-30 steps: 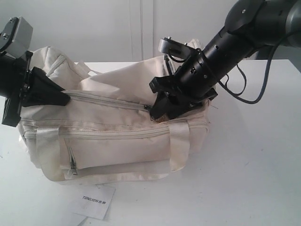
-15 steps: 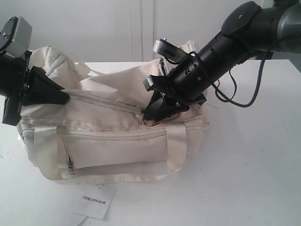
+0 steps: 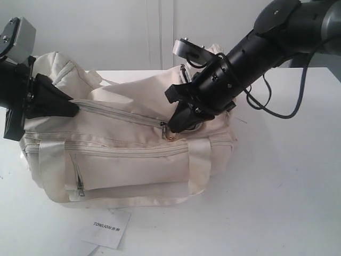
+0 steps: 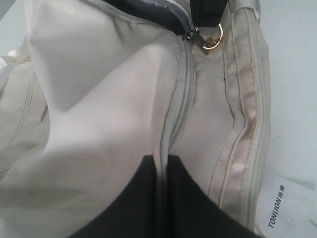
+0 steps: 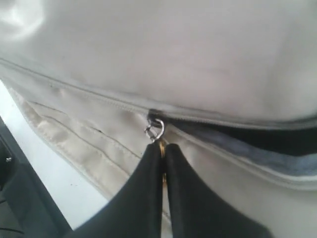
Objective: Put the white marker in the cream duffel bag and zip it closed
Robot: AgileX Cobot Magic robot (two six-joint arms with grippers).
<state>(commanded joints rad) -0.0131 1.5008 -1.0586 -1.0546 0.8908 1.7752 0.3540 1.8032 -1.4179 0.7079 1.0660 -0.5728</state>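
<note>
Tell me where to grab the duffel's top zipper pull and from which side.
Pinch the gold ring hanging from the slider, coming down on the front-pocket side of the cream duffel bag. The ring hangs loose off the fabric there, thin enough for shut jaws; the right gripper holds it this way.

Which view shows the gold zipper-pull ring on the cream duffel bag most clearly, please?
The left wrist view: the gold ring shows nearly whole and sharp. In the right wrist view the shut right hand pinches it, hiding most. The exterior view gives only a tiny glint under that hand.
</note>
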